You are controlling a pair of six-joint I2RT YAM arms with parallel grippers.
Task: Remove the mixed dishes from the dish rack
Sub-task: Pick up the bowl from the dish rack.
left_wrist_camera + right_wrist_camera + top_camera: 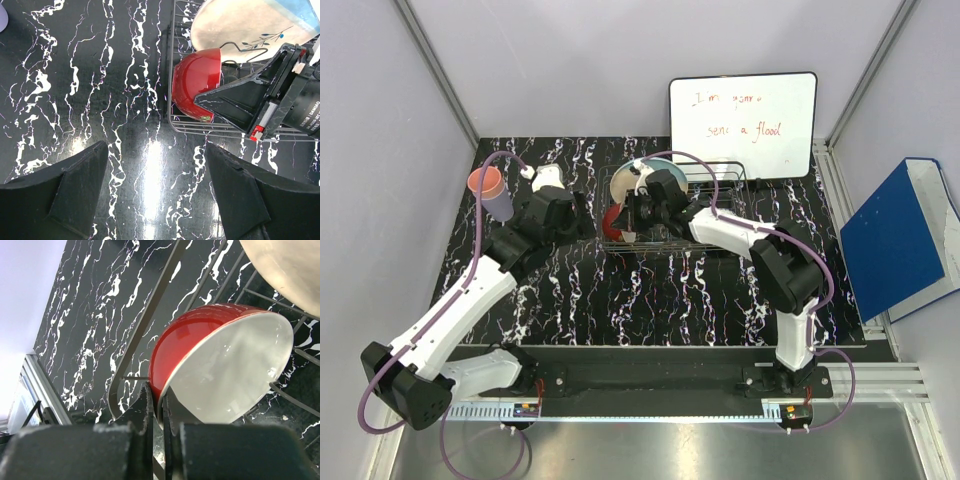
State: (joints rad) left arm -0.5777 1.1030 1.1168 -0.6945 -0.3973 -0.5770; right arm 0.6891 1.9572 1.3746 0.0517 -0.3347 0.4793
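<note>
The grey wire dish rack [720,182] stands at the back middle of the table. In it a large cream and light-blue plate [625,182] stands on edge, with a red bowl with a cream inside [612,220] tipped on edge in front of it. My right gripper [160,395] is shut on the red bowl's [225,375] rim, one finger inside and one outside. My left gripper [157,170] is open and empty above bare table, just left of the rack [172,60] and bowl [192,80]. A salmon-pink cup [486,183] sits stacked on a lavender cup [500,207] at the far left. The small patterned bowl and dish are out of view.
A white board with red writing [742,125] leans behind the rack. A blue folder [890,240] lies off the table's right edge. Grey walls close in the left, back and right sides.
</note>
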